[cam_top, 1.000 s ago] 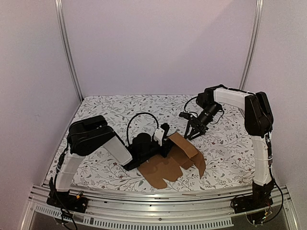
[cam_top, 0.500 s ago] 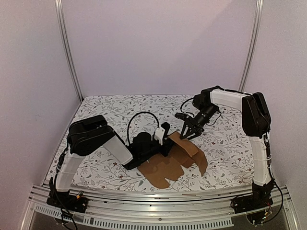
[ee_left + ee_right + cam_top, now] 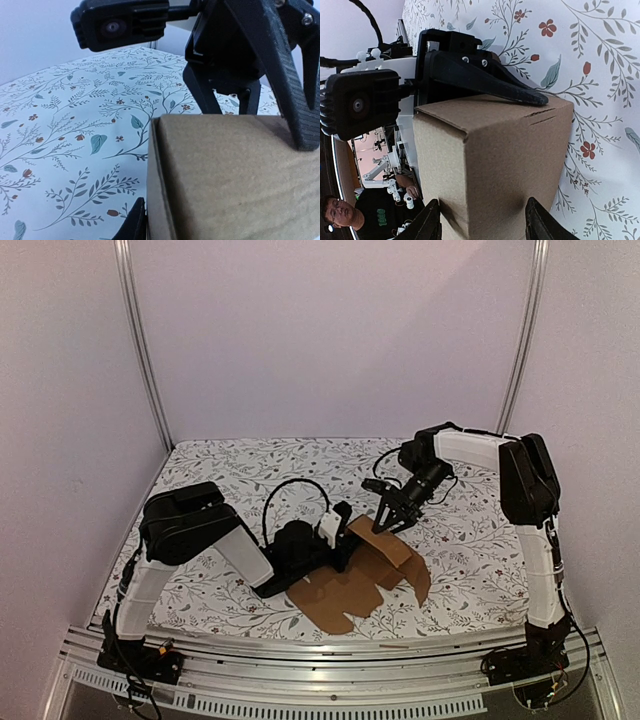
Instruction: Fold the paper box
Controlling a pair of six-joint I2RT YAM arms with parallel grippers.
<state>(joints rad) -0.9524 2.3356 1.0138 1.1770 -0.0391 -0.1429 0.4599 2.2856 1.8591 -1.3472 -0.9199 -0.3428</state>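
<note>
The paper box [image 3: 352, 585] is brown cardboard, part folded: flat flaps lie toward the near edge and a raised cuboid section stands at its far side. My left gripper [image 3: 345, 538] is shut on that raised section. In the left wrist view one finger presses the box's [image 3: 225, 175] left edge and the other is hidden behind the box. My right gripper [image 3: 385, 522] hangs open at the box's far side. In the right wrist view its fingertips [image 3: 432, 222] sit just before the box's [image 3: 505, 150] face, spread nearly as wide as it.
The floral tablecloth [image 3: 230, 470] covers the table. An aluminium rail [image 3: 300, 680] runs along the near edge and two upright posts [image 3: 140, 340] stand at the back corners. The left arm's cable [image 3: 290, 488] loops above its wrist.
My right gripper has moved slightly left at the raised section of the box. The left jaws have closed a little on the cardboard.
</note>
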